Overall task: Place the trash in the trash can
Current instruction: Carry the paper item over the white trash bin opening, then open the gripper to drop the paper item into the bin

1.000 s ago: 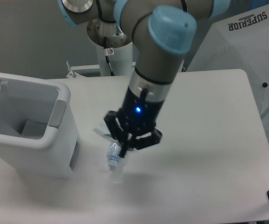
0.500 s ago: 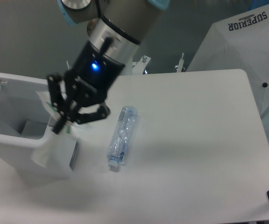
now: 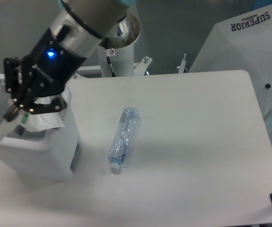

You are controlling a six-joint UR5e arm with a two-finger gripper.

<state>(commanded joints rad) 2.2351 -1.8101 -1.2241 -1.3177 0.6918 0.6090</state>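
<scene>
One of the two trash items is hanging over the white rectangular plastic trash can (image 3: 55, 156) at the table's left edge: I am holding the crumpled white wrapper with green marks (image 3: 40, 121) in my black two-finger gripper (image 3: 19, 112), jaws narrowed on it, not yet releasing. The crushed clear bluish plastic bottle (image 3: 124, 139) is lying mid-table, waiting. "SUPERIOR" is showing on the white canopy (image 3: 242, 40) beyond the right corner.
</scene>
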